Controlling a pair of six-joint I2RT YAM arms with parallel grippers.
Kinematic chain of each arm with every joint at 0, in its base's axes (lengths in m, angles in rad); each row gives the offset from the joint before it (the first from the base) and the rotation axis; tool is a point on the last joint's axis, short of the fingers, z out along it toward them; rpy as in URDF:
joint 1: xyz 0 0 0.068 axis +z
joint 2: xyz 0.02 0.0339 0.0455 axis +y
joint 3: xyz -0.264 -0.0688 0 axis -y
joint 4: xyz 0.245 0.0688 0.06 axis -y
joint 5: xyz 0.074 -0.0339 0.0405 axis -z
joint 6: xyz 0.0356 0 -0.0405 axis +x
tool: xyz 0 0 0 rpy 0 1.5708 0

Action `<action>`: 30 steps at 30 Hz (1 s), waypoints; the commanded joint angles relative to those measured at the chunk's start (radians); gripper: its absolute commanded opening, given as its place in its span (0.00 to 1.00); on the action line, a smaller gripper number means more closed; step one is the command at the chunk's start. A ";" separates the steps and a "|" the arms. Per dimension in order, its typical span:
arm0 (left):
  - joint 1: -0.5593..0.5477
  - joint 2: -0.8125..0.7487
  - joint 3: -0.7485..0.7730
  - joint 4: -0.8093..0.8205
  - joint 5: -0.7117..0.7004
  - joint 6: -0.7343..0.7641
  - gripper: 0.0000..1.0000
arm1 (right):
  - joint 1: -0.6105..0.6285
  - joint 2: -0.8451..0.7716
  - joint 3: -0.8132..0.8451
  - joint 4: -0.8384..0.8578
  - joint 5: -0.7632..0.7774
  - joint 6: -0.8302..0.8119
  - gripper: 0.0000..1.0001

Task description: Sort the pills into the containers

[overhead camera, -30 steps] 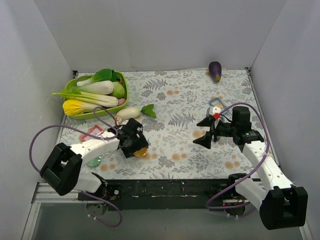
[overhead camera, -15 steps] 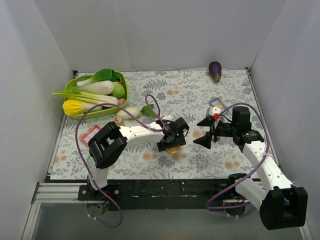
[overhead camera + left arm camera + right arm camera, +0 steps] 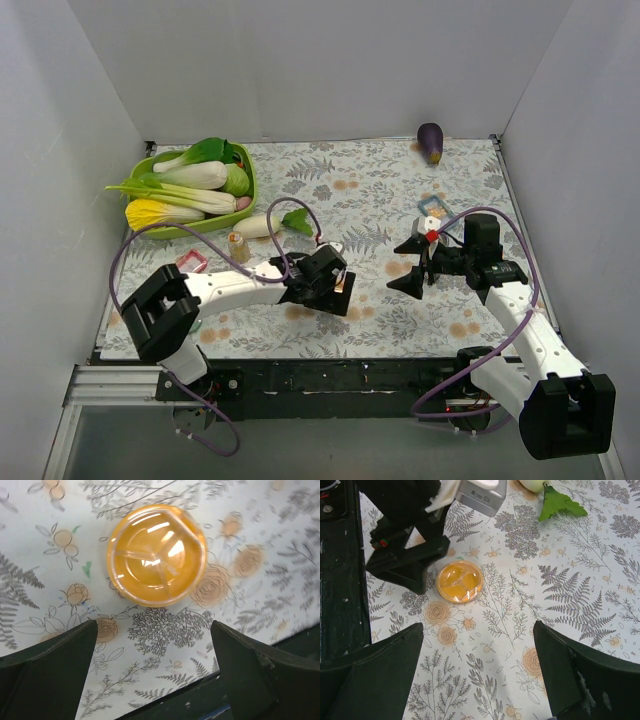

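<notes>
Near the front middle of the flowered desk (image 3: 370, 190): one amber-orange container (image 3: 156, 555), round, shallow, translucent, with three faint ribs meeting at its centre. Lies flat on the cloth just beyond the fingertips of the left pincer (image 3: 154, 627), in line with the gap, touching neither finger. Counted from above: two arms, two pincers. Left pincer spread wide, gripping nothing. Right pincer (image 3: 478, 630) likewise spread wide and bare, well apart from the container, facing it from the right. Further back on the left: one green tray (image 3: 250, 180) piled with leafy vegetables. Just beside the tray: one white radish (image 3: 258, 226) with a green leaf. Between tray and left arm: one small pink-and-red object (image 3: 190, 262), too small to identify. At the far right corner: one purple eggplant (image 3: 430, 142). Near the right pincer, toward the back: one small blue-edged white item (image 3: 432, 207), too blurred to name.
</notes>
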State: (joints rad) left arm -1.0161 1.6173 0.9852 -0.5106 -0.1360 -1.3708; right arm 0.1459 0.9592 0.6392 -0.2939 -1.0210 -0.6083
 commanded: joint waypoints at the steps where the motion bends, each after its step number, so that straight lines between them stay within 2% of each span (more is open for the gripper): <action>1: 0.016 -0.105 -0.007 0.124 0.134 0.470 0.98 | -0.003 -0.004 -0.003 -0.021 -0.024 -0.034 0.98; 2: 0.016 -0.100 -0.003 0.124 0.168 0.575 0.98 | -0.005 -0.002 -0.003 -0.024 -0.027 -0.041 0.98; 5: 0.019 -0.070 0.010 0.136 0.203 0.770 0.98 | -0.006 -0.004 -0.004 -0.027 -0.027 -0.048 0.98; 9: 0.037 -0.033 0.066 0.129 0.246 0.939 0.98 | -0.006 -0.005 -0.006 -0.036 -0.028 -0.062 0.98; 11: 0.074 -0.017 0.111 0.124 0.249 0.952 0.98 | -0.008 -0.004 -0.004 -0.040 -0.033 -0.065 0.98; 14: 0.139 0.012 0.176 0.077 0.347 0.967 0.98 | -0.008 -0.002 -0.001 -0.047 -0.042 -0.073 0.98; 23: 0.168 0.130 0.269 -0.022 0.594 1.081 0.98 | -0.008 0.000 0.005 -0.059 -0.050 -0.084 0.98; 30: 0.168 0.188 0.277 -0.045 0.595 1.101 0.98 | -0.008 0.010 0.014 -0.077 -0.060 -0.097 0.98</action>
State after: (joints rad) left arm -0.8478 1.8130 1.2392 -0.5282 0.4206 -0.3099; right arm 0.1440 0.9623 0.6392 -0.3496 -1.0500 -0.6838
